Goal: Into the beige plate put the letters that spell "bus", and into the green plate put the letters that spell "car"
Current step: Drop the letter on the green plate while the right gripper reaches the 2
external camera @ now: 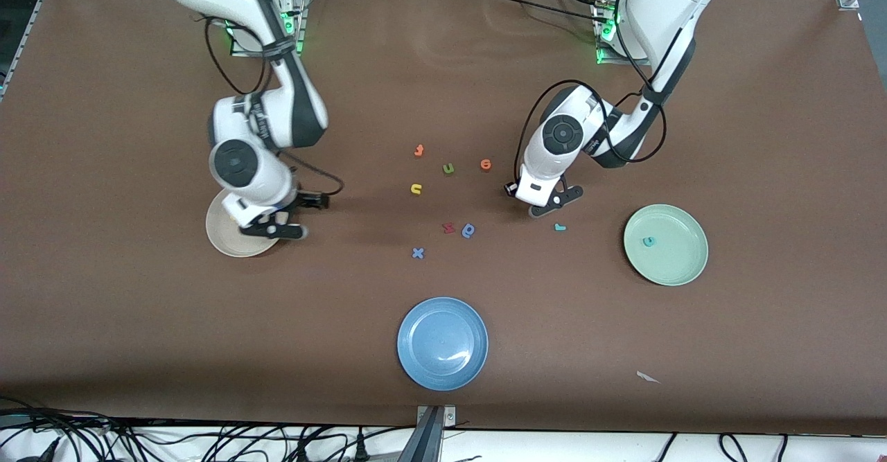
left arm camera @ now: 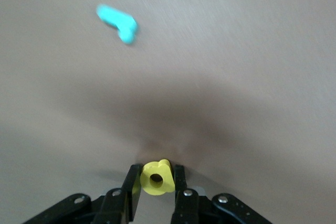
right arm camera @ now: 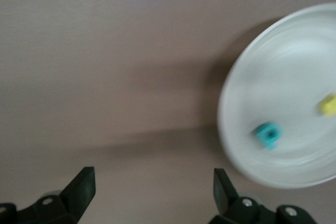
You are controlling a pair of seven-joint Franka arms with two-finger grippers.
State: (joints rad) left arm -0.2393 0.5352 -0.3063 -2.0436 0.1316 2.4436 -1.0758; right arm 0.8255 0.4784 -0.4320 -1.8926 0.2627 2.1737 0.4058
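Left gripper (left arm camera: 156, 187) is low over the table, jaws pinched in — right gripper (right arm camera: 152, 190) hangs spread wide.

Matt brown counter (external camera: 138, 323); glossy blue plate (external camera: 416, 372); smooth beige plate (right arm camera: 247, 145); matt foam-like yellow letter (left arm camera: 156, 178); glossy white arm shells.

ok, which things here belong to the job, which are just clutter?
Job: beige plate (teal b, yellow letter inside); yellow u; green plate (teal c inside); teal r; yellow a, in left gripper.
Clutter: blue plate; green u; two orange letters; red letter; blue rounded letter; blue x.
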